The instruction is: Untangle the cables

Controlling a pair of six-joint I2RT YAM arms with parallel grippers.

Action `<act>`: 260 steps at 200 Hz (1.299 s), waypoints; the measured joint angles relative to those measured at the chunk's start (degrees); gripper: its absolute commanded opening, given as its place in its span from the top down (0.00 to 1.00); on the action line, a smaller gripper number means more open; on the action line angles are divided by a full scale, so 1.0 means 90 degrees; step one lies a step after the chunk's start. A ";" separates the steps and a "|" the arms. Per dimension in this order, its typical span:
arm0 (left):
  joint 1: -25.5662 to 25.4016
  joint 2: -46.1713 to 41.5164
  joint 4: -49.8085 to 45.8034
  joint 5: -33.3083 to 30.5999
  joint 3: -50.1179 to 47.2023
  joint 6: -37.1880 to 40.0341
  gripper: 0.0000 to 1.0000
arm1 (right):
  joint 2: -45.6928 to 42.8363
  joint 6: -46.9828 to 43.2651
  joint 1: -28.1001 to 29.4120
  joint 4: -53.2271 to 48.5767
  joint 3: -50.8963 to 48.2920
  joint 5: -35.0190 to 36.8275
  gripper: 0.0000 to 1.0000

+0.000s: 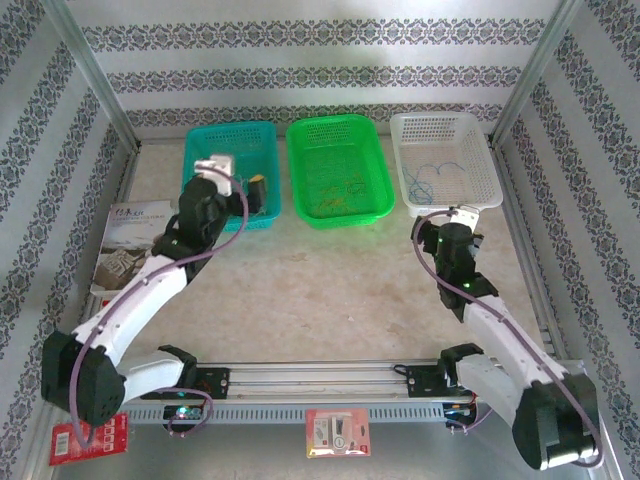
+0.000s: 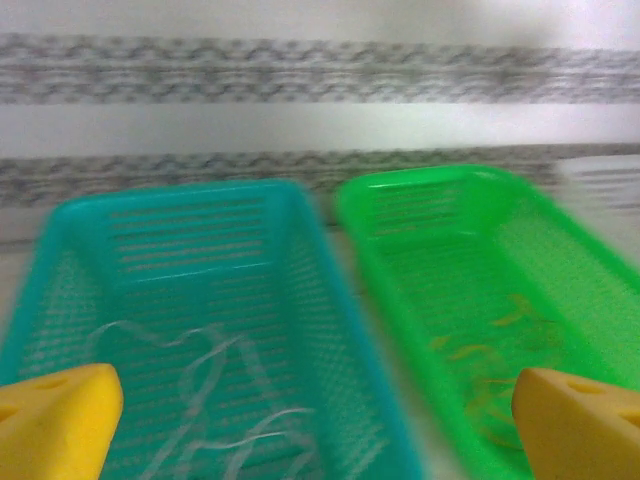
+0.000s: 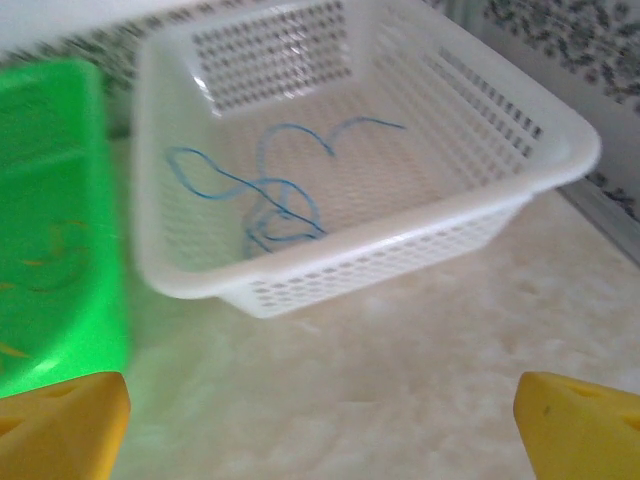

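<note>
— What sort of place is this?
— A robotics lab cell, looks like. Left arm (image 1: pixel 130 310) and right arm (image 1: pixel 495 330) bolted to a metal rail (image 1: pixel 320 378) at the tabletop's (image 1: pixel 320 290) near edge, aluminium posts (image 1: pixel 97 80), patterned backdrop panels (image 1: pixel 320 60) round it, teal basket (image 1: pixel 232 126), green basket (image 1: pixel 330 121), white basket (image 1: pixel 440 116) along the far edge.

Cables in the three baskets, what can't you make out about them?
- White cable in the teal basket: left wrist view, blurred, near end cut off by the bottom edge.
- Yellow-orange cable in the green basket: left wrist view, blur hides its course; too small in the top view.
- Blue cable in the white basket: right wrist view, blur hides whether its crossings are knots.
</note>
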 measured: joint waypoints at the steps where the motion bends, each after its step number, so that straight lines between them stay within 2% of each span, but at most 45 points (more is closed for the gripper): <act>1: 0.0024 -0.0034 0.0024 -0.0044 -0.0066 0.0019 0.00 | 0.0019 -0.0010 -0.0010 0.0017 -0.0002 0.0007 0.02; 45: 0.0483 -0.0245 0.0986 -0.1149 -0.1598 0.0357 0.00 | 0.0770 -0.0544 -0.0289 0.1020 -0.0301 0.0257 0.02; 90: 0.0758 0.0682 0.2426 -0.1841 -0.2756 0.0474 0.00 | 0.1447 -0.0877 -0.0491 0.2123 -0.0731 0.0321 0.02; 99: 0.0760 0.0884 0.2997 -0.1899 -0.2924 0.0449 0.00 | 0.1552 -0.0964 -0.0495 0.2268 -0.0794 0.0308 0.02; 122: 0.0857 0.1345 0.4143 -0.1885 -0.3155 0.0493 0.00 | 0.1838 -0.1224 -0.0593 0.2773 -0.0811 0.0175 0.02; 156: 0.1197 0.1841 0.5083 -0.1545 -0.3232 0.0610 0.00 | 0.2222 -0.1443 -0.0797 0.3769 -0.0874 -0.0211 0.02; 172: 0.1433 0.2091 0.5506 -0.1343 -0.3254 0.0593 0.00 | 0.2625 -0.1481 -0.0869 0.4583 -0.1001 -0.0452 0.02; 212: 0.1732 0.2327 0.5855 -0.0721 -0.3249 0.0571 0.00 | 0.3764 -0.1634 -0.0899 0.5969 -0.1394 -0.1154 0.02; 260: 0.1802 0.2749 0.6343 -0.0097 -0.3143 0.0593 0.00 | 0.3789 -0.1717 -0.0899 0.6402 -0.1389 -0.1515 0.02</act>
